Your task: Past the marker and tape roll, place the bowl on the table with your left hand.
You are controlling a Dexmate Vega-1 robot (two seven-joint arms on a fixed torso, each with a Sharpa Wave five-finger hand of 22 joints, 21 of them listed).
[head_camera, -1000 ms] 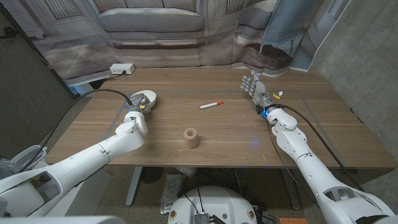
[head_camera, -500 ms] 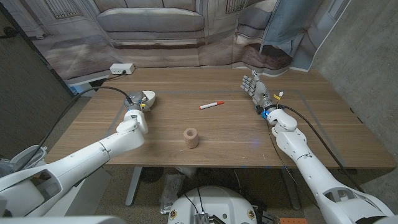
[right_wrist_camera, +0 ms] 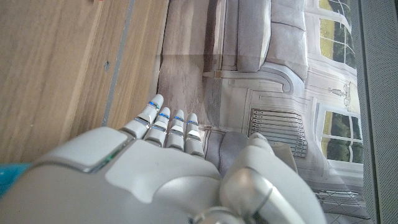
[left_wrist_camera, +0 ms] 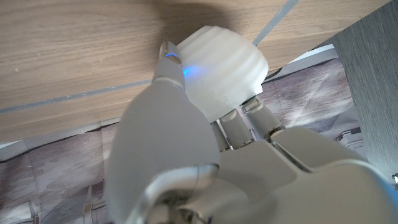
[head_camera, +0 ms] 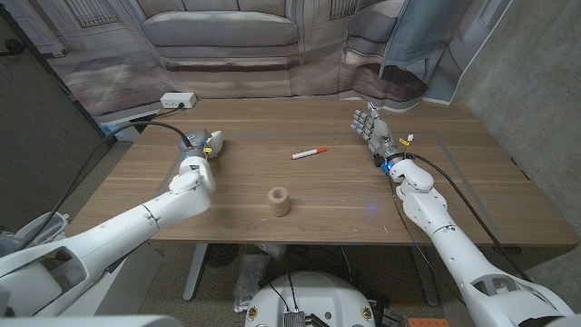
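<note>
My left hand (head_camera: pixel 197 148) grips the white ribbed bowl (head_camera: pixel 215 139) at the table's far left, with most of the bowl hidden behind the hand. In the left wrist view the bowl (left_wrist_camera: pixel 225 57) is held against my left hand (left_wrist_camera: pixel 163 144) close over the wood. The red and white marker (head_camera: pixel 309 153) lies near the table's middle. The cardboard tape roll (head_camera: pixel 279 201) stands nearer to me, toward the front edge. My right hand (head_camera: pixel 371 126) waits at the far right, holding nothing, and its straight fingers (right_wrist_camera: pixel 169 124) lie side by side.
A white power strip (head_camera: pixel 178 100) sits at the table's far left corner. A thin pale line (head_camera: pixel 272 133) runs across the wood beyond the marker. A black cable (head_camera: pixel 150 133) trails behind my left arm. A curtain with a printed sofa hangs behind the table.
My left hand has turned and shifted slightly away from me with the bowl, so the bowl's open side is now mostly hidden. The right hand, marker and tape roll have not moved.
</note>
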